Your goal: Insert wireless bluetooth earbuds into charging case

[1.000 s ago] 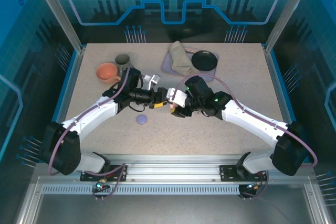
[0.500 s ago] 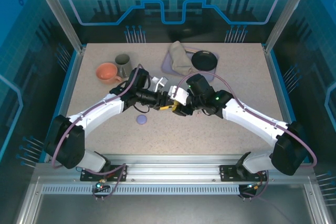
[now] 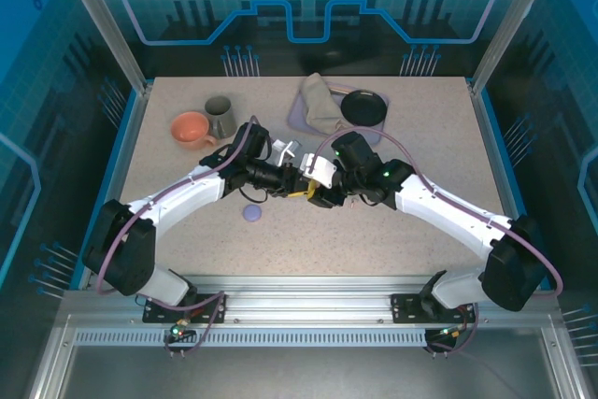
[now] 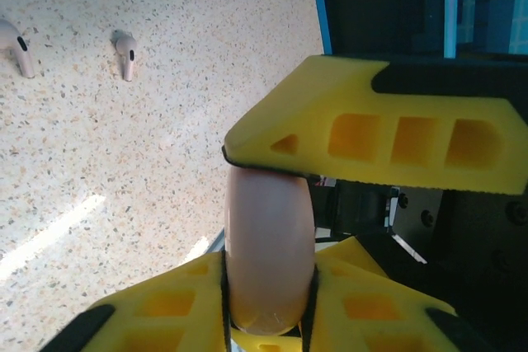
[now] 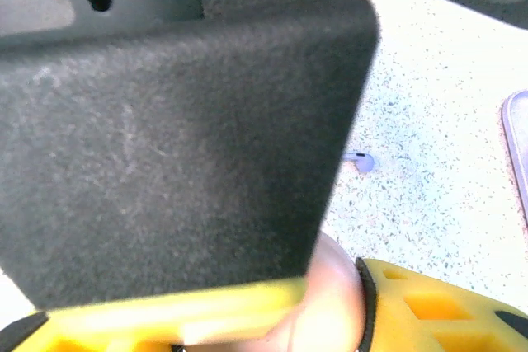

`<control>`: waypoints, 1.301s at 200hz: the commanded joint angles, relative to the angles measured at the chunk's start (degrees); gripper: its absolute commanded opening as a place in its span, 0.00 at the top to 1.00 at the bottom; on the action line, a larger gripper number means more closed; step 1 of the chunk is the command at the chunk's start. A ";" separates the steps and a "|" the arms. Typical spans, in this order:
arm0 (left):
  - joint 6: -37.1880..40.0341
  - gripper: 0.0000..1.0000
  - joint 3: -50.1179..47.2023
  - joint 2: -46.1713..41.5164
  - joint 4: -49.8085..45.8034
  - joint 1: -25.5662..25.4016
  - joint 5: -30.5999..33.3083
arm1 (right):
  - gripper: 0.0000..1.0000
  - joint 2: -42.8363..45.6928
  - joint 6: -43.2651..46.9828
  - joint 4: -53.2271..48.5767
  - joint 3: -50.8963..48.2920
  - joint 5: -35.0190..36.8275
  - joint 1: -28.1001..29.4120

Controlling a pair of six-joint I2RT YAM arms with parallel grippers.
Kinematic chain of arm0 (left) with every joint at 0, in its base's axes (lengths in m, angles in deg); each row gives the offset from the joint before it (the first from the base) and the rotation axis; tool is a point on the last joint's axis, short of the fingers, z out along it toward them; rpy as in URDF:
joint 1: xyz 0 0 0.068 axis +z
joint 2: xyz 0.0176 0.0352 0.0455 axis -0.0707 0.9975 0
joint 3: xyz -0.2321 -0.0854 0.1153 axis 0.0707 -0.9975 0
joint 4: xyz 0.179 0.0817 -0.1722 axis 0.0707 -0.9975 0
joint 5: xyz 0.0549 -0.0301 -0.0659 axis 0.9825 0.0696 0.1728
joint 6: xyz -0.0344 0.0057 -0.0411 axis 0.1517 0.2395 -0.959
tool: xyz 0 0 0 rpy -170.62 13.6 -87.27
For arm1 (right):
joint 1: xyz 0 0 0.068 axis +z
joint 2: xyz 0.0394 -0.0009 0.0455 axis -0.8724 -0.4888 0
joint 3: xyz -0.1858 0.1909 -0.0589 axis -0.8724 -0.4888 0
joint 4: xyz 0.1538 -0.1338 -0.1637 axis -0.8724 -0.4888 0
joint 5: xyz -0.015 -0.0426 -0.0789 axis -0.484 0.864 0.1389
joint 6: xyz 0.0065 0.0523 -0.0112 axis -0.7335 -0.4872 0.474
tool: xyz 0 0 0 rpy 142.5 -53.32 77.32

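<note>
A pale pink round charging case (image 4: pixel 268 245) is held on edge above the table, where both arms meet at the middle. My left gripper (image 4: pixel 268 290) is shut on it, with a yellow finger at each flat side. My right gripper (image 5: pixel 330 319) is shut on the same case (image 5: pixel 334 298), and one of its yellow fingers (image 4: pixel 371 133) crosses over the case's top. Two pale pink-white earbuds (image 4: pixel 16 47) (image 4: pixel 125 53) lie on the table beyond. A lilac earbud (image 5: pixel 360 161) lies apart. In the top view the left gripper (image 3: pixel 295 185) and right gripper (image 3: pixel 319 195) touch.
A lilac round case (image 3: pixel 252 213) lies shut near the left forearm. An orange cup (image 3: pixel 192 128) and a grey mug (image 3: pixel 220 111) stand at the back left. A crumpled cloth (image 3: pixel 322 105) and a black plate (image 3: pixel 363 107) rest on a lilac tray (image 3: pixel 295 117) at the back.
My left gripper has moved right to meet the right gripper and has shut on the pink case. The right arm has barely moved.
</note>
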 commanded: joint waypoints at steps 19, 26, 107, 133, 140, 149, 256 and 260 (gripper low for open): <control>4.03 0.83 2.61 -0.95 1.79 -1.56 -0.91 | 0.48 -1.14 0.44 -0.98 2.58 -4.07 -0.32; 4.56 0.85 2.48 -1.18 1.84 -1.48 -0.56 | 0.48 -1.14 0.52 -1.25 2.66 -4.11 -0.40; 14.58 0.87 -0.77 -4.83 0.74 -1.56 6.66 | 0.14 4.33 2.28 -7.60 2.73 -13.38 -5.48; 18.85 0.87 -2.22 -7.35 0.89 -1.56 8.77 | 0.03 8.90 4.20 -11.03 1.68 -20.34 -10.57; 20.27 0.87 -2.75 -8.10 1.17 -1.58 9.07 | 0.02 9.66 4.99 -11.90 1.46 -22.37 -11.75; 21.95 0.87 -3.37 -9.26 1.59 -1.57 9.61 | 0.02 10.41 5.86 -13.07 1.35 -24.94 -13.12; 41.44 0.90 -10.50 -23.82 7.47 -2.25 8.47 | 0.20 1.12 11.54 -21.19 11.00 -39.48 -13.31; 41.62 0.91 -10.26 -23.82 7.29 -2.31 8.54 | 0.21 0.74 11.48 -21.19 11.36 -39.73 -13.12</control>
